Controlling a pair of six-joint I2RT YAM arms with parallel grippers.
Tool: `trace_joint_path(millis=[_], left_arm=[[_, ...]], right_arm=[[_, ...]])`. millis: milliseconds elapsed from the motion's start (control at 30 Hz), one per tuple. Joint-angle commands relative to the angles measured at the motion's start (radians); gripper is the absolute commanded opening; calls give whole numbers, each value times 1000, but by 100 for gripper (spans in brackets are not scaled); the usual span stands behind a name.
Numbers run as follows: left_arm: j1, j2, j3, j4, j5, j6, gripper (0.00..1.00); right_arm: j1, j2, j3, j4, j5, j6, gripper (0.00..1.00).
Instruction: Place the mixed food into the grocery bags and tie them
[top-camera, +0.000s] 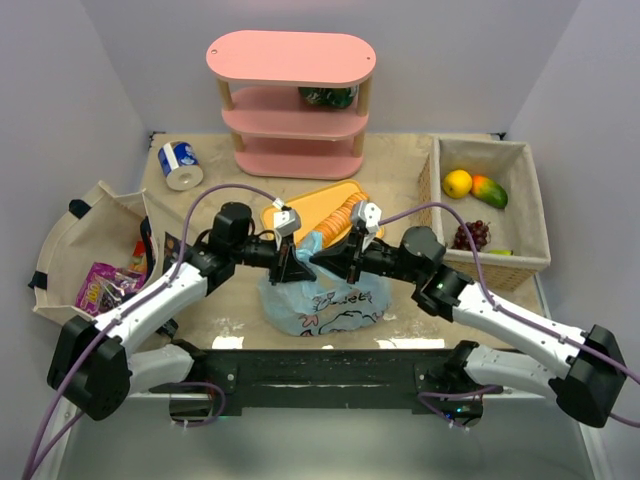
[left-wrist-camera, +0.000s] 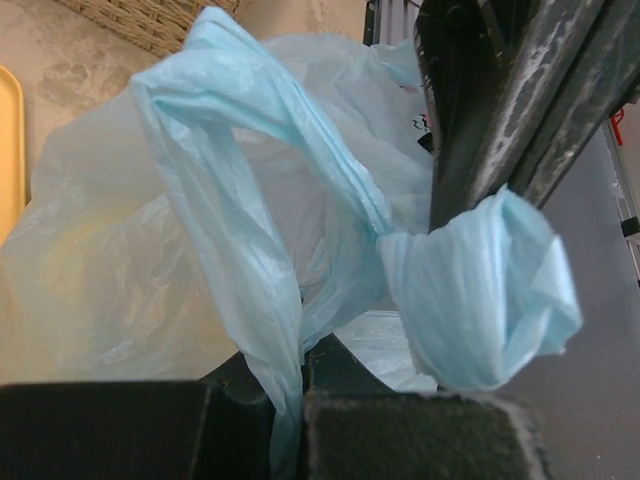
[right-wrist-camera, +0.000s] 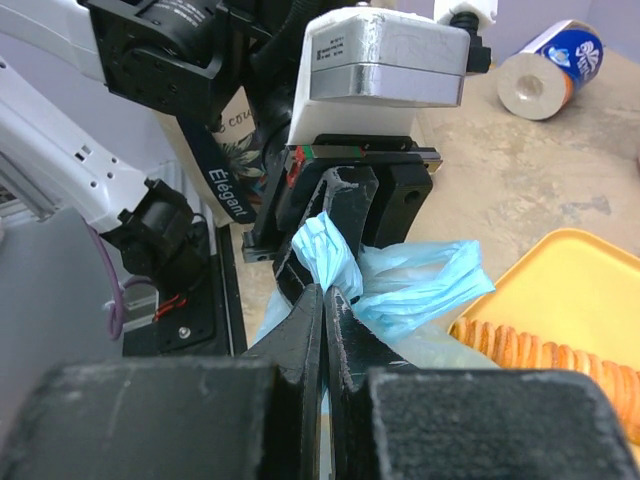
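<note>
The grocery bag (top-camera: 325, 300) sits at lower centre of the top view, wider left to right, with its handles drawn upward. The left gripper (top-camera: 292, 268) and right gripper (top-camera: 352, 266) are each clamped tight on a handle, tips close together. The yellow tray (top-camera: 310, 200) lies just beyond, and the table (top-camera: 235, 310) shows beside the bag.

The grocery bag (top-camera: 325, 300) sits in the middle of the table (top-camera: 400, 175), near the front edge. Right behind it lies a tray (top-camera: 310, 205) with the loaf (top-camera: 340, 215) on it. The shelf (top-camera: 292, 100) stands at the back. The paper towel roll lies at the back left. The basket (top-camera: 500, 268) on the right holds fruit (top-camera: 475, 185). Snack packets (top-camera: 105, 285) lie in a tote (top-camera: 85, 230) on the left.
</note>
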Motion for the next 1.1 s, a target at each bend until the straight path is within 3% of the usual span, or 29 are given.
trace_joint_path(millis=[0, 133, 233, 267, 500, 700, 1067], left_arm=[[-5, -37, 30, -12, -2, 51, 0], [-6, -43, 24, -10, -2, 54, 0], [-5, -63, 27, -27, -13, 72, 28], [-5, -72, 27, -41, -25, 80, 42], [-6, -151, 21, -92, -82, 143, 73], [-3, -182, 24, -90, -142, 154, 77], [-3, -144, 21, 52, -90, 71, 73]], right_arm=[[11, 18, -9, 99, 27, 4, 0], [13, 43, 7, 87, 26, -2, 0], [13, 44, -13, 113, 37, 7, 0], [13, 43, -16, 113, 43, 7, 0], [13, 31, -25, 96, 81, -8, 0], [13, 38, -17, 79, 63, -14, 0], [11, 93, 3, 88, -14, -25, 0]])
